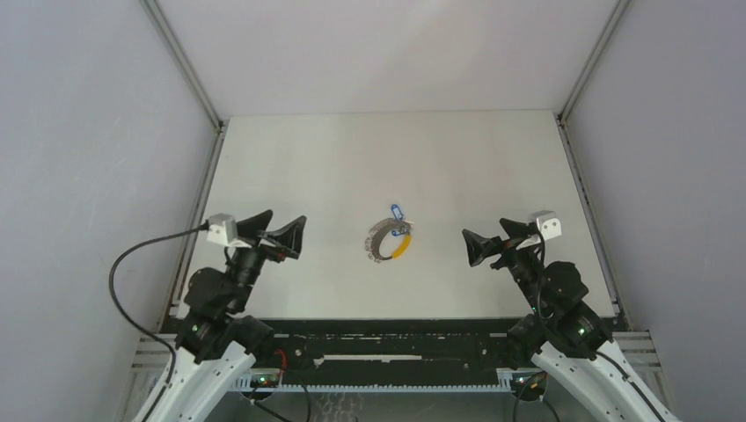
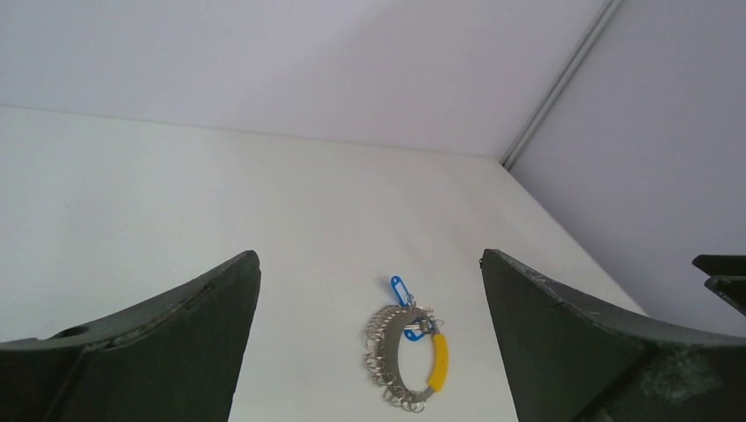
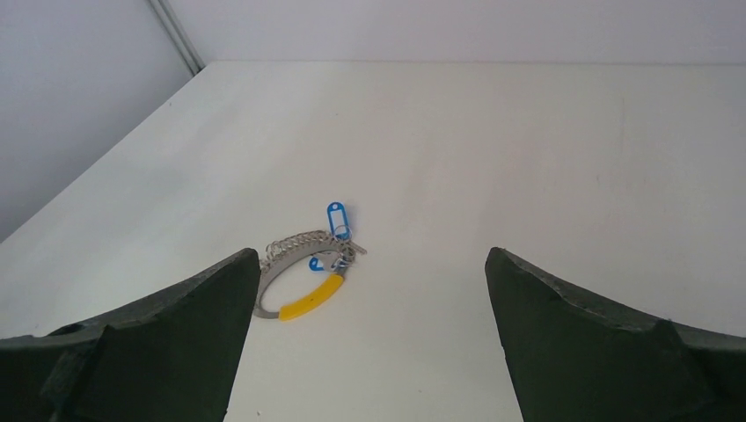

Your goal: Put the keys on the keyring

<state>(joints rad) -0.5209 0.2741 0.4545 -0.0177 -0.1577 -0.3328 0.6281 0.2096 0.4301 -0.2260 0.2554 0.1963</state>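
Noted left gripper [image 1: 286, 221] and right gripper [image 1: 484, 233] gaping, empty, keyring [image 1: 389, 243] with keys [image 1: 398, 212] lying ahead of fingers [image 2: 176, 334], untouched, presumably already threaded.

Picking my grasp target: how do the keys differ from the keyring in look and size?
The keys have blue heads; the keyring is silvery with one yellow section. The keys are far smaller than the keyring. Both lie on the table, touching at the loop's far side.

keyring [image 1: 401, 250] mid-table | bare table [image 1: 308, 158] on both sides | walls [image 1: 88, 132] well apart
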